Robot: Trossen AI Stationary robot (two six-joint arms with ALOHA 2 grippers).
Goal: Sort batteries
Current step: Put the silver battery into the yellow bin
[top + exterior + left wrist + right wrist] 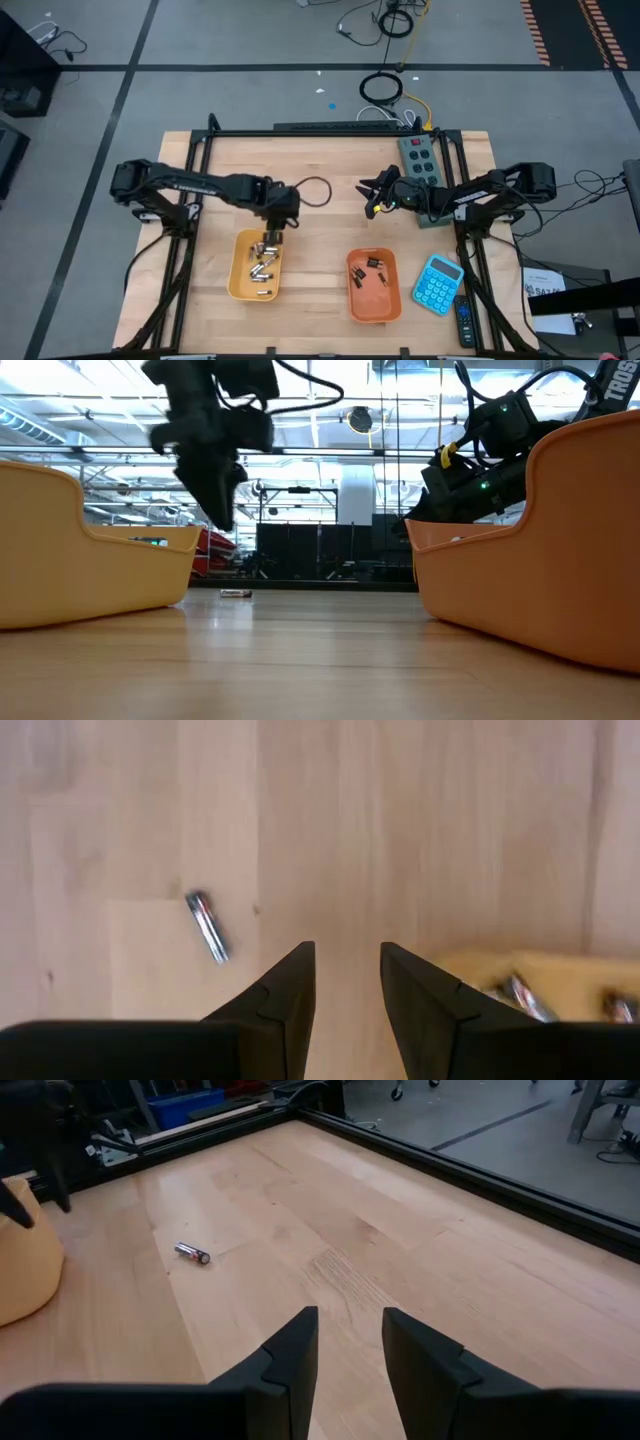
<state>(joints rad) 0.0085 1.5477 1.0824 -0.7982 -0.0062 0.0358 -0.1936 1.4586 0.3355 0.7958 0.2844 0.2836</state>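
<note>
I am sorting the batteries, and most of the job looks done. The yellow tray (237, 282) sits near the front edge of the desk (330, 160), on the left side, and it holds a little pile of silvery batteries (264, 266). The orange tray (390, 305) sits near the front edge too, more to the right, and it has a few small dark batteries (375, 268) in it. A blue calculator (438, 283) lies just beside the orange tray, toward the right edge. My left gripper (347, 982) hangs over the far end of the yellow tray, and its two fingers are apart with nothing between them — I think it is free for the next pick. One silvery battery (207, 926) lies loose on the bare wood, near the middle of the desk, beyond the far end of the yellow tray. It is the only one I can find outside the trays, so I think it is the last to go. My right gripper (350, 1342) waits over the desk near the right edge, by the power strip (422, 160) — its fingers are apart too and hold nothing.
</note>
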